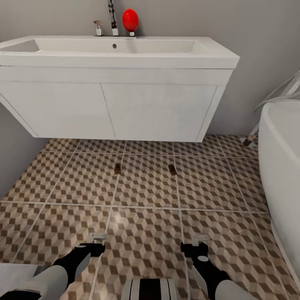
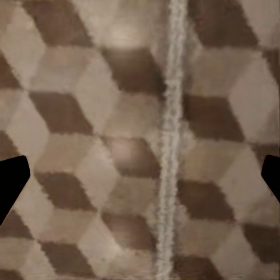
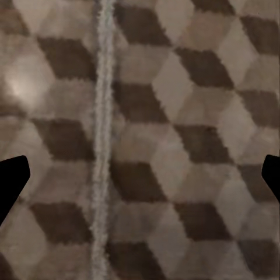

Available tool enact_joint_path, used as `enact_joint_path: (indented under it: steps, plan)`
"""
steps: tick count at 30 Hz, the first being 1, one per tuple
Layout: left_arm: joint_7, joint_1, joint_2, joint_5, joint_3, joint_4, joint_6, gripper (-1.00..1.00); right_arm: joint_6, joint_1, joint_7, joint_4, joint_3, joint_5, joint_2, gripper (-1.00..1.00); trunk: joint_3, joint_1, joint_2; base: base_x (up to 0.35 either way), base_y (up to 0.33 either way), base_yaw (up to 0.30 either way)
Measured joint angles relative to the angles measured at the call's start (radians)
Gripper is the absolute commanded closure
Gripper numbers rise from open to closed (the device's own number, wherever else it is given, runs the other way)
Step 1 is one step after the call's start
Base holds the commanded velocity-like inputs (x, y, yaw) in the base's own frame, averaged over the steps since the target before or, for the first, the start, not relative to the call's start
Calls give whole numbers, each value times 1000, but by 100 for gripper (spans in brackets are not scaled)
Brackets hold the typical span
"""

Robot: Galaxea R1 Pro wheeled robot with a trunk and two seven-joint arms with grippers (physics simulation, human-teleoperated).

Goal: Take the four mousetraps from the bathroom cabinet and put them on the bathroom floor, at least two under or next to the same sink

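Two mousetraps lie flat on the cube-patterned bathroom floor (image 1: 146, 233), one at the left (image 1: 117, 168) and one at the right (image 1: 171, 168). Both sit just in front of the white vanity under the bathroom sink (image 1: 125, 52). My left gripper (image 1: 96, 237) and right gripper (image 1: 199, 239) hang low over the tiles, well short of the traps. Each is open with nothing between its fingers. In the wrist views the left gripper (image 2: 140, 181) and right gripper (image 3: 140, 181) look straight down at bare tiles and a grout line. A corner of the cabinet is in the head view, at the lower left.
A chrome tap (image 1: 112, 18) and a red egg-shaped object (image 1: 130, 19) stand at the back of the basin. The white bathtub (image 1: 283, 175) fills the right side. A grey wall (image 1: 16, 150) closes the left.
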Motion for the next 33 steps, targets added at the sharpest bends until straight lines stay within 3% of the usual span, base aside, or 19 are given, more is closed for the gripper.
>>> enact_joint_path:
  steps: [33]
  plan:
    - [0, 0, 0, 0, 0, 0, 1, -100, 0, 0, 3, 0, 1, 0, -2, -100, 0, 0, 0, -335, 0, 0]
